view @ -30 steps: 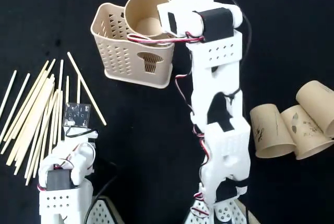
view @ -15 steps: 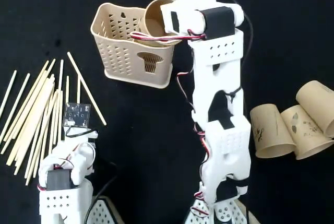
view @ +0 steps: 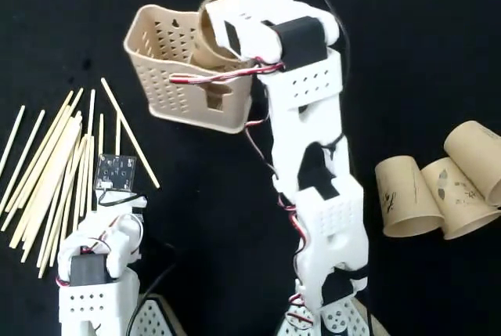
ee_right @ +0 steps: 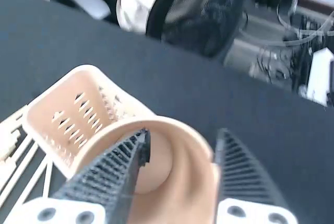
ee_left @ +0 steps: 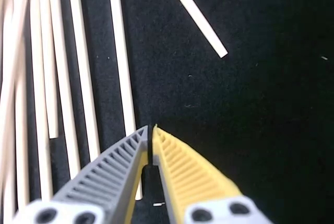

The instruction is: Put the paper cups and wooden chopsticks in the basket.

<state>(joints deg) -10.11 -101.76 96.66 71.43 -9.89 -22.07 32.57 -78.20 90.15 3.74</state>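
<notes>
The beige perforated basket (view: 168, 77) stands tilted at the back of the black table. A brown paper cup (view: 205, 42) leans into its right end. In the right wrist view my right gripper (ee_right: 180, 138) is open, with one finger inside this cup (ee_right: 172, 156) and the other outside its wall, above the basket (ee_right: 62, 114). Three more paper cups (view: 438, 187) lie on their sides at the right. Several wooden chopsticks (view: 55, 164) lie spread at the left. My left gripper (ee_left: 151, 129) is shut and empty, its tips just beside one of the chopsticks (ee_left: 78, 67).
The left arm (view: 98, 265) is folded at the front left corner. The right arm (view: 313, 164) stretches from the front edge to the basket. One chopstick (view: 129, 132) lies slanted apart from the pile. A chair and cables show beyond the far table edge.
The right arm swung left and lowered the cup into the basket. The basket slid left and tilted. The left arm kept still.
</notes>
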